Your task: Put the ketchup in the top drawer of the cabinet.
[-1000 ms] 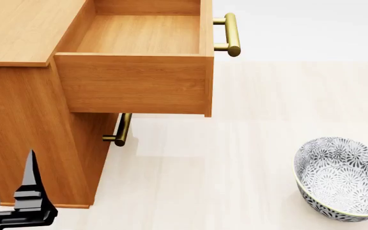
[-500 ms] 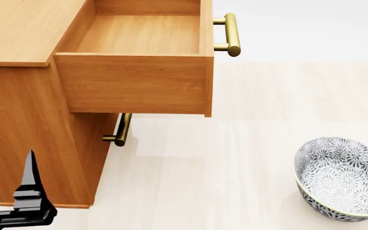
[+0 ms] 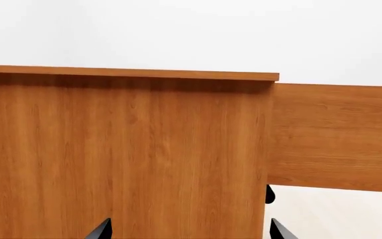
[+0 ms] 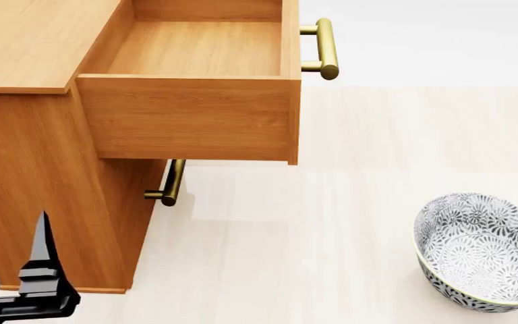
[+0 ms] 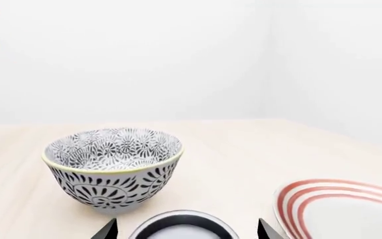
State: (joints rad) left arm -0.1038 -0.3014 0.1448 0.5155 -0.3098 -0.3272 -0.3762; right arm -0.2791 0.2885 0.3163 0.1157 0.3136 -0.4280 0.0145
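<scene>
One left gripper [image 3: 186,230] hangs low beside the cabinet [image 4: 34,175], its jaws spread wide and holding nothing. One cabinet is in sight, with two brass handles: the upper handle [image 4: 325,48] belongs to the top drawer [image 4: 187,118], which stands pulled out and empty, and the lower handle [image 4: 173,182] sits on a shut drawer beneath it. One patterned bowl [image 4: 482,251] stands on the pale floor, well apart from the cabinet.

In the right wrist view, one ketchup can [image 5: 183,225] shows only its silver top and dark rim, close under the camera and near the bowl. The right gripper [image 5: 184,231] has its fingertips set apart on either side of the can, and no contact shows. One red-striped plate [image 5: 340,211] lies beyond it.

The can looks stiff and smooth, probably fairly light, and likely to slip or tip. A grip across its round side, about halfway up, would suit it best.
</scene>
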